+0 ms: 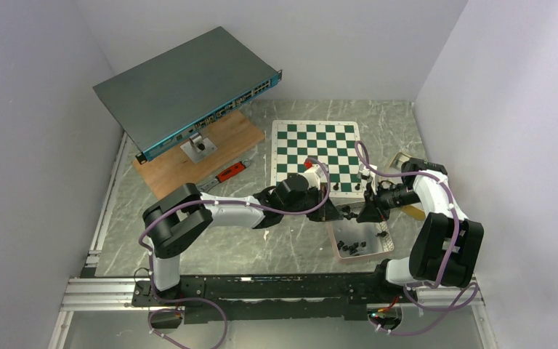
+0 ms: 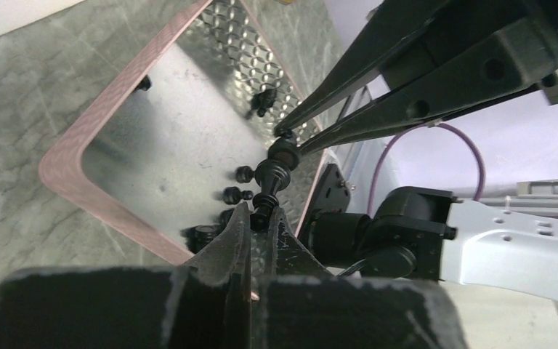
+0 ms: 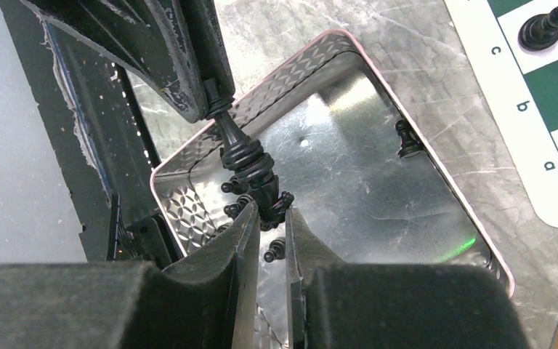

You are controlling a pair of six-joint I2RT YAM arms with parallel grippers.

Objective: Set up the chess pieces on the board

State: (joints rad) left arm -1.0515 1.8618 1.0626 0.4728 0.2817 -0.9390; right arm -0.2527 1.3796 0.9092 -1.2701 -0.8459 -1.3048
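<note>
sideways — chess piece, long axis left-right

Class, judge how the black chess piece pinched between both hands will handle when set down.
The chess piece looks stiff, spanning left hand and right hand unbent. Glossy and narrow, it may slip. Round-bodied, it probably rolls if laid sideways.

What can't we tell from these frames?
- Held piece: kind unclear; left gripper and right gripper cover its ends in both wrist views.
- Tray count: grippers hide some pieces; top view too small.
- Board: near row partly behind left arm in top view; cut by the edge in right wrist view.
</note>
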